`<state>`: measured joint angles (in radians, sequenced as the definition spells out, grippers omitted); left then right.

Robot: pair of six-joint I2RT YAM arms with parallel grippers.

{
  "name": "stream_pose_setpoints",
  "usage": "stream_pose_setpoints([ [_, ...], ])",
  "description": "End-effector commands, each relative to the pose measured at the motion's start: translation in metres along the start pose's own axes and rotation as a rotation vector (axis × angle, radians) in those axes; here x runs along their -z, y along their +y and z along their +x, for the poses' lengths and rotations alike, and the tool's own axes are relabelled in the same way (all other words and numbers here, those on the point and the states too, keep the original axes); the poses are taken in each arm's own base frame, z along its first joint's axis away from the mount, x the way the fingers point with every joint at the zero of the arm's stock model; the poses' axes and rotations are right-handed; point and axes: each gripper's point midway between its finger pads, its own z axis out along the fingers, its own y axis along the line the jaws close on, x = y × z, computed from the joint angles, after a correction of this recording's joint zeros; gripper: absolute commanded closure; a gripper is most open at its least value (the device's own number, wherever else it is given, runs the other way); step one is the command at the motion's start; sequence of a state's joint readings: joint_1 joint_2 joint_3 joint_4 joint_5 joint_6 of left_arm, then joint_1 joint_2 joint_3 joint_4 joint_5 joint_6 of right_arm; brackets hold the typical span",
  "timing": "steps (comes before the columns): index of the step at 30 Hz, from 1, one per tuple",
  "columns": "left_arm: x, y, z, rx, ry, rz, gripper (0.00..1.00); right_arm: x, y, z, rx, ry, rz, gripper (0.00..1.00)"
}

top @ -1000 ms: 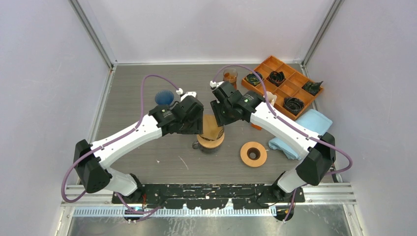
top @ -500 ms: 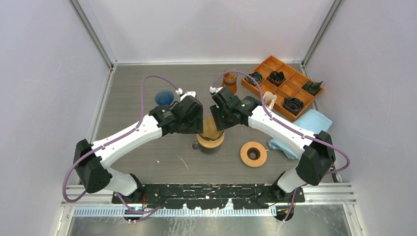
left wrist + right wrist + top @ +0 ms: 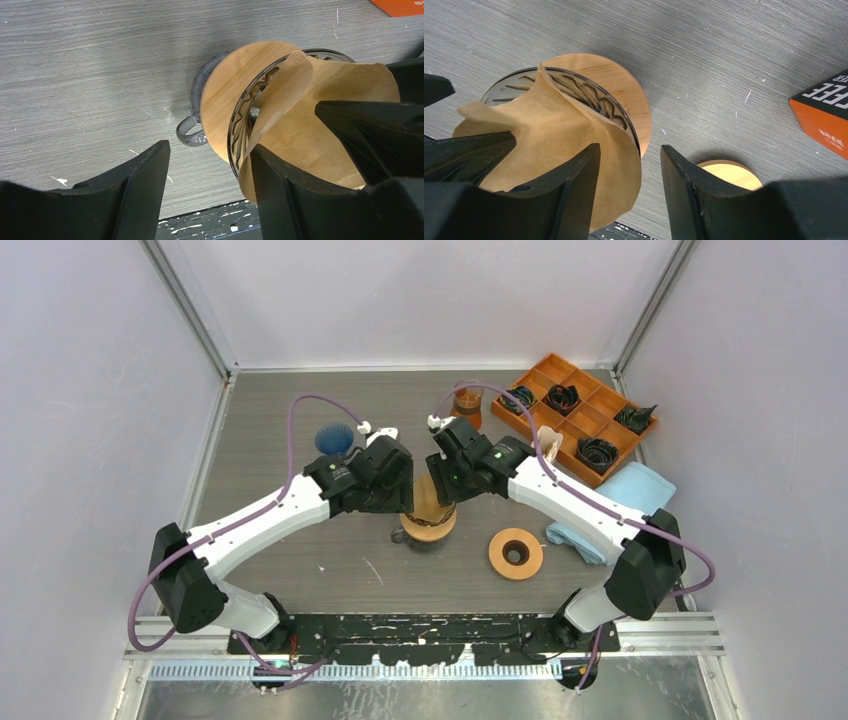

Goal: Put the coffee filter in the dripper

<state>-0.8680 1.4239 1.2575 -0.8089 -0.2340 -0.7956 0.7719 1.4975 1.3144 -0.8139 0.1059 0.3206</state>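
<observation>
The fingers (image 3: 145, 190) of the left gripper (image 3: 207, 150) stand well apart, gripping nothing. Between them show grey table (image 3: 260, 410), part of the dripper and an edge of the coffee filter. The fingers (image 3: 684, 185) of the right gripper (image 3: 630, 150) are also parted and not clamped. The loose lower edge of the coffee filter (image 3: 549, 130) lies in the gap, against one finger.

From above, the two grippers flank the dripper (image 3: 428, 525), the left one on its left and the right one on its right, both close over its mouth. The dripper is dark ribbed glass with a round wooden collar, and a dark handle (image 3: 190, 135) sticks out on its left.

The coffee filter (image 3: 310, 125), a brown paper cone, sits in the dripper's mouth but not flush. One flap folds inward across the opening, bare ribbed glass shows on one side, and the paper spills over the rim on the side nearest the arm bases.

A wooden ring (image 3: 515, 553) with a hole in its centre lies to the right of the dripper, slightly nearer the arm bases. A blue cloth (image 3: 625, 495) lies further right. An orange tray (image 3: 580, 420) of compartments holding black items sits behind the dripper and to its right. An amber cup (image 3: 467, 398) stands behind the dripper. A blue round object (image 3: 333, 438) sits behind it and to its left.
</observation>
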Motion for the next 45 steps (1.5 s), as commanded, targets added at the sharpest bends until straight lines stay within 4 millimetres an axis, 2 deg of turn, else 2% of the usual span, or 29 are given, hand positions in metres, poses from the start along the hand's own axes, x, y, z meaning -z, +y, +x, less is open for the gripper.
stream_pose_setpoints([
  [1,0.014,-0.008,-0.016,0.009,-0.068,0.062,0.36,0.03,0.01,-0.033,-0.025,-0.137,-0.06,0.45],
  [10,0.021,-0.01,-0.022,0.013,-0.099,0.093,0.24,0.035,0.007,-0.035,-0.027,-0.165,-0.051,0.41],
  [18,0.017,-0.014,-0.028,0.004,-0.103,0.124,0.19,0.041,0.005,-0.043,-0.037,-0.209,-0.042,0.36],
  [33,-0.008,-0.015,-0.037,-0.002,-0.081,0.104,0.17,0.051,-0.004,-0.048,-0.067,-0.271,-0.011,0.34],
  [40,-0.012,-0.005,-0.039,0.04,-0.077,0.068,0.17,0.059,-0.004,-0.05,-0.079,-0.304,-0.025,0.34],
  [45,-0.011,-0.007,-0.037,0.043,-0.07,0.087,0.16,0.065,-0.003,-0.052,-0.08,-0.332,-0.042,0.34],
])
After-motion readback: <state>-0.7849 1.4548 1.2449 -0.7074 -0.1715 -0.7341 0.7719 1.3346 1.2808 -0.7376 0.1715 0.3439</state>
